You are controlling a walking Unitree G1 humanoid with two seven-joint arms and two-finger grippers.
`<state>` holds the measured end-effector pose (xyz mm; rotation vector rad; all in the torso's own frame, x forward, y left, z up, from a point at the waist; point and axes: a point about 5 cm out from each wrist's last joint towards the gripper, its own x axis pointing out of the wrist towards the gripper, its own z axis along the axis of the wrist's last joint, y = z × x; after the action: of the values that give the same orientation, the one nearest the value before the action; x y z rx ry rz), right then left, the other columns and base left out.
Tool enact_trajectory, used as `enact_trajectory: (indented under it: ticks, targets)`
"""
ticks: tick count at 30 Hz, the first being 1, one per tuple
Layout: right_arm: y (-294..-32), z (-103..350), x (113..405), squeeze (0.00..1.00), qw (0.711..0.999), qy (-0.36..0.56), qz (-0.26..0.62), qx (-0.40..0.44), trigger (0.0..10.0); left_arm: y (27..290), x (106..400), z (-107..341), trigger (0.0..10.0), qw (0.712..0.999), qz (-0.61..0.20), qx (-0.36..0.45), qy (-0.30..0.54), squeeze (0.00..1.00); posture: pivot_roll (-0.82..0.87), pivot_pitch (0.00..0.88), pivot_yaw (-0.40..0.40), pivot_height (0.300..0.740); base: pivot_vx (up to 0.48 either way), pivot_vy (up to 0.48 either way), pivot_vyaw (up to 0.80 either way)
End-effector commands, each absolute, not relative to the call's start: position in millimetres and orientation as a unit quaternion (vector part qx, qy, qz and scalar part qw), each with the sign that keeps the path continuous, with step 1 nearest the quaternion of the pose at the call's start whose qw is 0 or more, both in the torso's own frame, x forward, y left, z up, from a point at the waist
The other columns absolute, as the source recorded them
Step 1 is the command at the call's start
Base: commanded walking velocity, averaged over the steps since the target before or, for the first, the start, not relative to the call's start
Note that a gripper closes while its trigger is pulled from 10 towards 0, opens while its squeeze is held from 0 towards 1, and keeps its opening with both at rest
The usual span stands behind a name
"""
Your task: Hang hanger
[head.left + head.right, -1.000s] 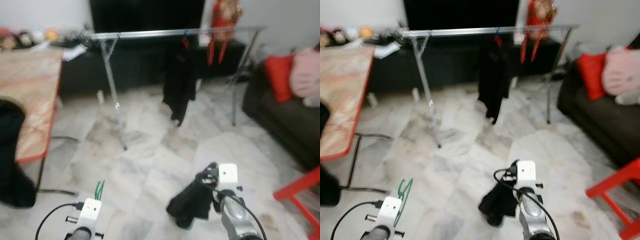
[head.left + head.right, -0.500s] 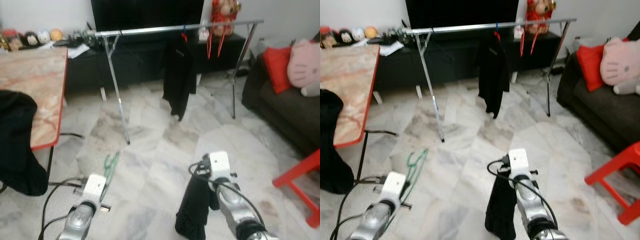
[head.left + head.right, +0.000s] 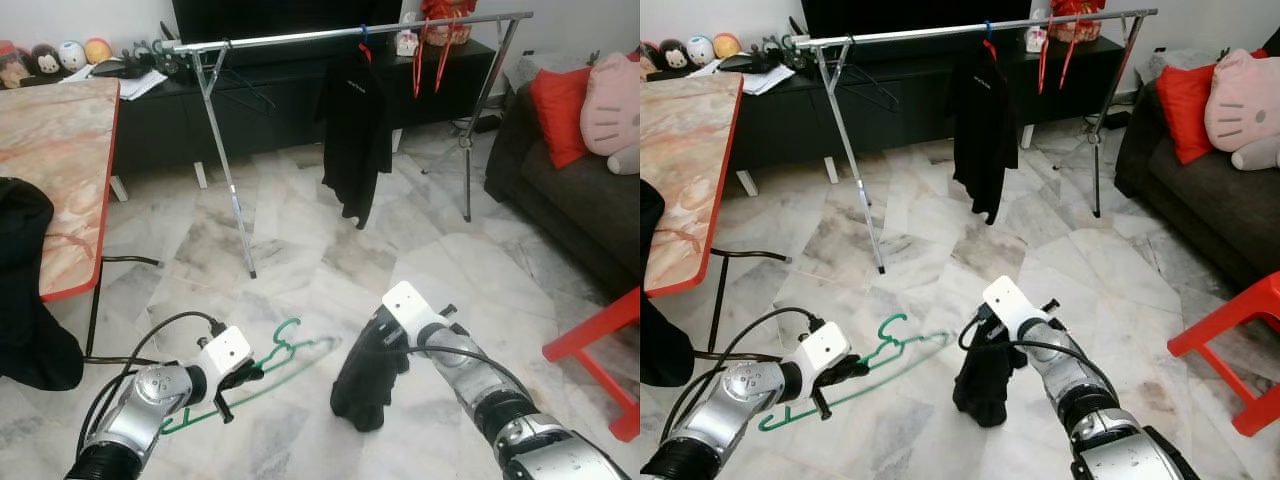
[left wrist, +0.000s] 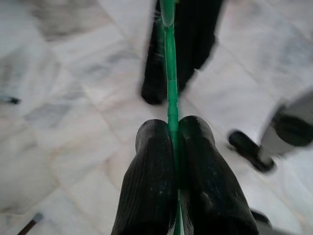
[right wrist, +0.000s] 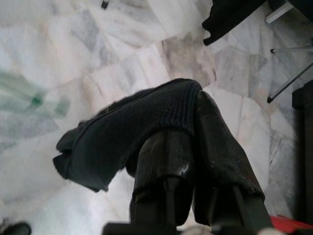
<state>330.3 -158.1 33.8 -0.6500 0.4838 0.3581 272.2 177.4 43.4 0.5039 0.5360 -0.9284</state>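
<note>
Left wrist view shows the left tool [image 4: 173,142] with its two black fingers [image 4: 151,181] pressed together on the thin bar of a green hanger [image 4: 169,73], which runs straight out between them over the marble floor [image 4: 63,98]. From the head camera, that hanger [image 3: 285,352] sits low above the floor, well short of the clothes rail [image 3: 340,35] at the far side of the room, its hook pointing toward the rail. The right tool [image 5: 188,147] is clamped on a dark knitted garment [image 5: 122,137] (the cloth is pinched between the fingers and hangs in a bunch), and this bundle [image 3: 365,378] hangs just beside the hanger, on the side nearer the sofa [image 3: 575,215]. On the rail hangs a black shirt [image 3: 355,135], near its middle, with red ribbons [image 3: 430,65] farther along toward the sofa. A marble-topped surface [image 3: 50,170] with a red edge stands off the rail's other end.
</note>
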Motion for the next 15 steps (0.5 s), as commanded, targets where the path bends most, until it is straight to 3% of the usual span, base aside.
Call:
enact_trajectory:
  ticks: [1, 7, 15]
  targets:
    - [-157, 44, 339, 0.0, 0.9, 0.222, 0.176, -0.331, 10.0, 174, 269, 48, 10.0, 0.813, -0.459, 0.242, 0.263, 0.0, 0.0, 0.0, -0.035, 0.74, 0.0, 0.0, 0.0]
    - [-152, 48, 342, 0.0, 0.893, 0.217, 0.184, -0.35, 10.0, 158, 253, 65, 10.0, 0.764, -0.539, 0.232, 0.27, 0.0, 0.01, 0.0, -0.041, 0.74, 0.0, 0.0, 0.0]
    - [-149, 51, 345, 0.0, 0.894, 0.214, 0.18, -0.35, 10.0, 135, 254, 79, 10.0, 0.775, -0.55, 0.201, 0.236, 0.0, 0.0, 0.0, -0.042, 0.74, 0.0, 0.0, 0.0]
